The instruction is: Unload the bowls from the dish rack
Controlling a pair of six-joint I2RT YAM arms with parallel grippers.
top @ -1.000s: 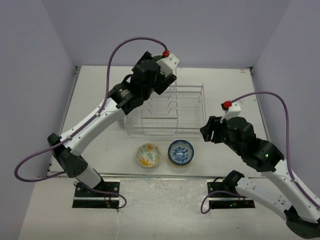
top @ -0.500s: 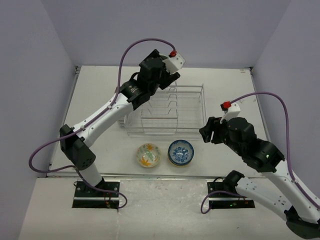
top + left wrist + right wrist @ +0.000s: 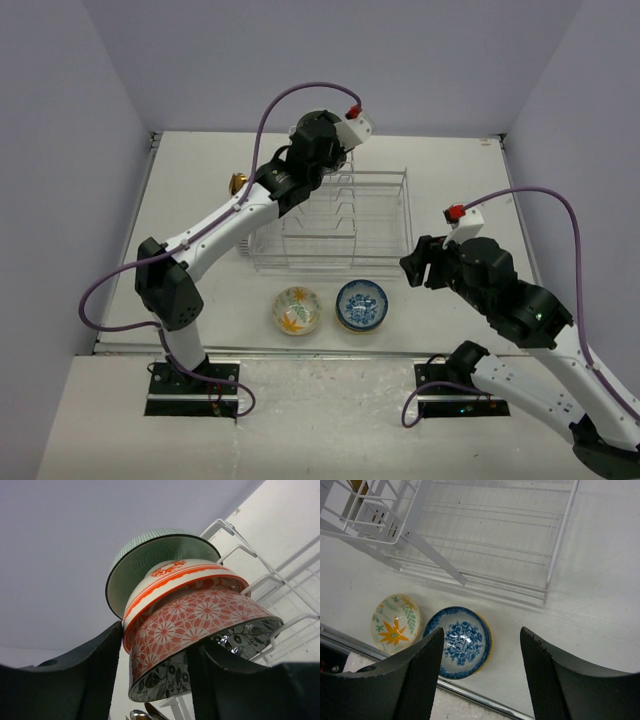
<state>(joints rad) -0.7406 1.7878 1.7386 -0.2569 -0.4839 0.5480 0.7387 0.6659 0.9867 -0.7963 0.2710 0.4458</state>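
Observation:
Three bowls stand on edge in the dish rack [image 3: 243, 552]: a pale green one [image 3: 150, 555], a white one with orange bands [image 3: 185, 576] and, nearest, a red flower-patterned bowl [image 3: 200, 615] with a black-and-white inside. My left gripper [image 3: 157, 645] straddles that nearest bowl's rim, one finger outside [image 3: 100, 680] and one inside [image 3: 230, 680]. A sliver of gap shows by the outer finger. From above, the left gripper [image 3: 318, 160] hides these bowls at the rack's [image 3: 380, 215] back left. A yellow flower bowl [image 3: 297, 309] and a blue-and-white bowl [image 3: 361, 305] sit on the table. My right gripper [image 3: 481, 632] hangs open and empty high over the table, to the right of and behind the blue-and-white bowl [image 3: 462, 642].
A gold utensil [image 3: 238, 182] shows left of the rack, and a spoon tip [image 3: 142, 714] lies below the bowls. The table's metal front edge [image 3: 470, 700] runs just beyond the two set-down bowls. Purple cables arch over both arms.
My left arm has reached farther back and right over the rack, and its jaws have narrowed around the red bowl's rim. The right arm has barely moved.

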